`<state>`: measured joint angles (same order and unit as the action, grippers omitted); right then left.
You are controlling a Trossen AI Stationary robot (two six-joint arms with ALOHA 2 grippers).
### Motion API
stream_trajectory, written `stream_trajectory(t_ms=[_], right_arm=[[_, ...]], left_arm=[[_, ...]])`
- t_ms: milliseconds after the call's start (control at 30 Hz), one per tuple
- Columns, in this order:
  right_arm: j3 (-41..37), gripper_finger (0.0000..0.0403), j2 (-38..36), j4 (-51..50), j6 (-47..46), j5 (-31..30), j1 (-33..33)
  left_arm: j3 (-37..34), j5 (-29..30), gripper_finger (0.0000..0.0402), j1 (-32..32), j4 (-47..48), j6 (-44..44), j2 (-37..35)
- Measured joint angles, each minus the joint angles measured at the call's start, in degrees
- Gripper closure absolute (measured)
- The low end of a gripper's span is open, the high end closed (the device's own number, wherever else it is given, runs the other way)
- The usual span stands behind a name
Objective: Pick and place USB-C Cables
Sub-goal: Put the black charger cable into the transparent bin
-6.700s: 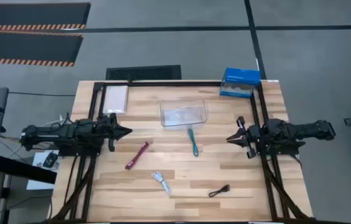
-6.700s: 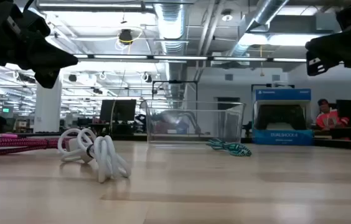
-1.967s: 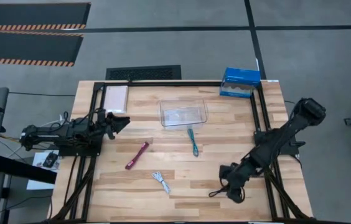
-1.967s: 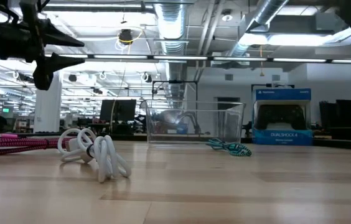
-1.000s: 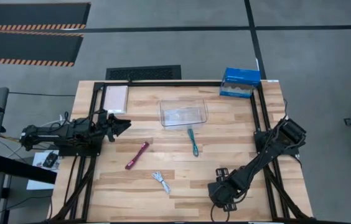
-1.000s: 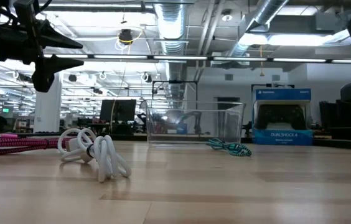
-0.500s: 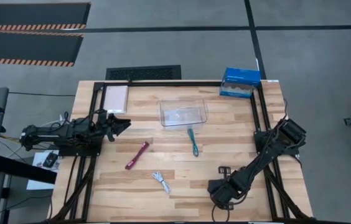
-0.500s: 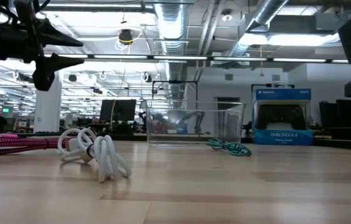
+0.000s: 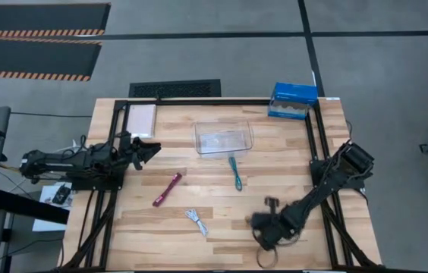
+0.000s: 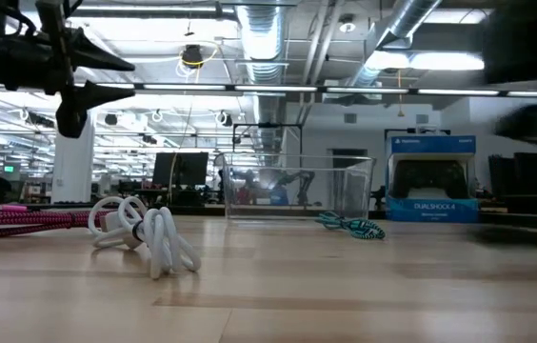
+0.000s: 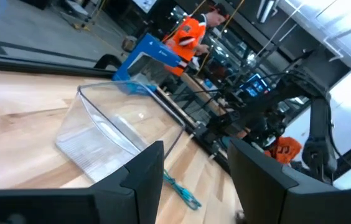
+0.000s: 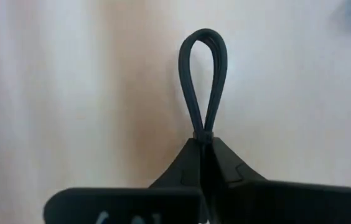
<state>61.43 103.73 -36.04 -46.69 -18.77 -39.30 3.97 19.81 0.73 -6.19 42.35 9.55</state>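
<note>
The right gripper's [image 12: 203, 146] two dark fingers [image 12: 185, 162] are pressed together on the thin black coiled cable bundle [image 12: 203, 81], whose narrow loop sticks out past the fingertips over the pale wood. From above, this gripper [image 9: 263, 221] sits near the front edge of the light wooden desk [image 9: 290, 152], right of centre, with its dark arm [image 9: 328, 182] reaching in from the right edge; the black cable's loop shows just below its fingers in that view.

The left gripper's [image 11: 191, 168] fingers [image 11: 144, 174] stand apart with nothing between them. It [image 9: 149, 149] hovers near the left edge of the desk, pointing toward the middle.

The dark red braided cable bundle [image 9: 167, 189] lies straight and slanted left of centre. The white coiled cable bundle [image 9: 195, 221] lies closer to the front edge, just right of the red one. The teal braided cable bundle [image 9: 235, 171] lies near the desk's centre, one end just beside the clear plastic rectangular bin [image 9: 224, 139], which stands toward the back edge. A blue cardboard box [image 9: 293, 100] stands at the back right corner, and a flat white rectangular pad [image 9: 140, 120] lies near the back left corner.

In the left wrist view, a person in an orange top [image 11: 191, 31] shows in the room beyond the desk.
</note>
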Motion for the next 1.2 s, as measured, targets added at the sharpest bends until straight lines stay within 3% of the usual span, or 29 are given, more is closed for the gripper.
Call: stream_trajectory(t_ms=[67,400,767,933,1200], right_arm=[[0.0,0.0389,-1.6,-0.6,0.2,-3.6,0.7],[0.2,0.0389,-9.1,-0.4,7.2,-8.5,6.5],[0.1,0.0387,-9.6,2.2,10.7,-8.6,10.4],[0.1,0.0387,-9.6,13.1,17.3,-11.2,12.6],[0.1,0.0380,-10.3,30.4,30.6,-11.7,17.8]], left_arm=[[0.0,0.0,0.0236,0.0,-2.4,0.1,2.9],[0.2,-2.1,0.0236,0.0,-15.4,-0.8,16.2],[12.5,-6.7,0.0236,0.0,-12.2,-13.4,30.6],[18.4,-11.9,0.0236,0.0,-13.6,-19.4,41.5],[24.7,-21.8,0.0236,1.0,-31.5,-28.8,58.0]])
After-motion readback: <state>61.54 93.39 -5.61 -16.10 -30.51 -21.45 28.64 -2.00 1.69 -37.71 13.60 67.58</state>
